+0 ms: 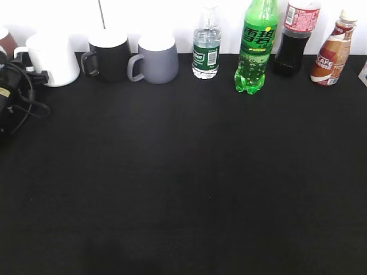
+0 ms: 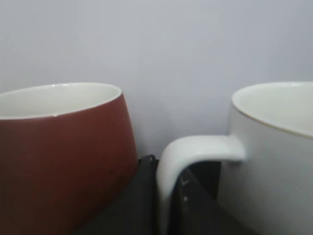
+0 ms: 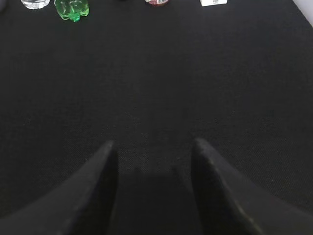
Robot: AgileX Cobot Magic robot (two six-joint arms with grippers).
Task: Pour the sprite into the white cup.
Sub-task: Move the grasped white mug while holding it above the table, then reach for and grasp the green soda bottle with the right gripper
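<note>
The sprite, a tall green bottle, stands upright at the back of the black table; its base shows in the right wrist view. The white cup stands at the back left. In the left wrist view the white cup is close up, and my left gripper has one dark finger on each side of its loop handle, pressed against it. The left arm shows at the left edge of the exterior view. My right gripper is open and empty over bare black cloth, far from the bottle.
A brown-red cup stands just left of the white cup. A black mug, a grey mug, a small water bottle, a cola bottle and a coffee bottle line the back wall.
</note>
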